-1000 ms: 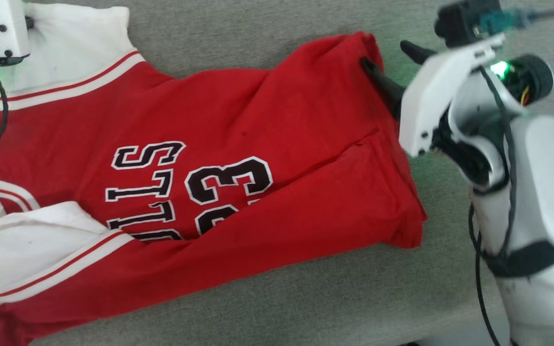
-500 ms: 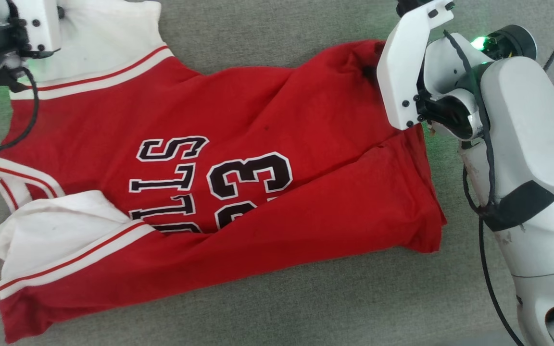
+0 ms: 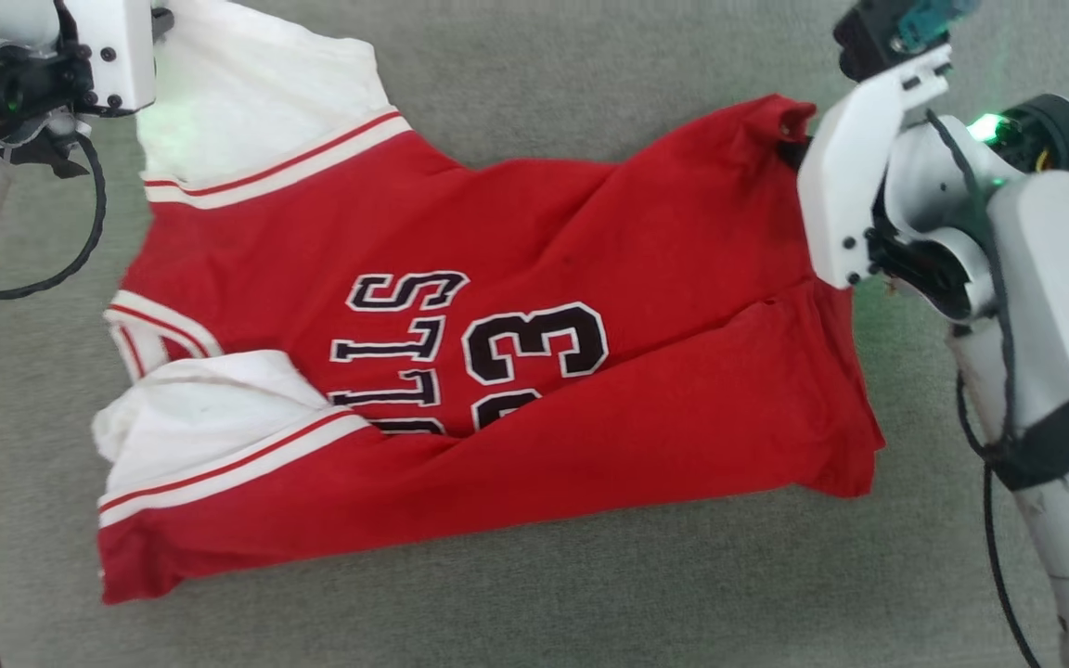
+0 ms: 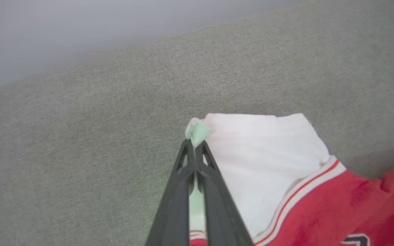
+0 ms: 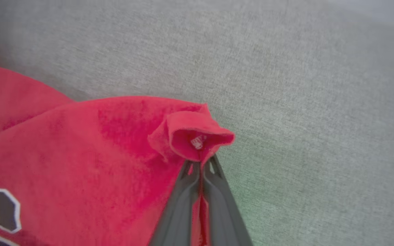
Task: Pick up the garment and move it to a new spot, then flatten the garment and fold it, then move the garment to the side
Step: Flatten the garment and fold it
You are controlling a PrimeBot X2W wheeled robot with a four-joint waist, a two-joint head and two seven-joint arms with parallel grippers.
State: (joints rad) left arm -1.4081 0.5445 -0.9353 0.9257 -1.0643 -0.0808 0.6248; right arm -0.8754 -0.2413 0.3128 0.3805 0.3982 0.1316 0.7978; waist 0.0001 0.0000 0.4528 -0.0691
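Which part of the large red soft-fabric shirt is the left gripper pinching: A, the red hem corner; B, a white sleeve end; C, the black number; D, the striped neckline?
B: the left wrist view shows the left gripper shut on a corner of the white sleeve end of the large red soft-fabric shirt.

The garment (image 3: 646,232) lies on the fabric surface (image 3: 590,603), fingers (image 4: 174,205) at far corners.

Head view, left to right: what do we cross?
Left arm's white wrist housing → white sleeve end of the large red fabric shirt → its black letters → black number 23 → red hem corner → right arm's white wrist plate.
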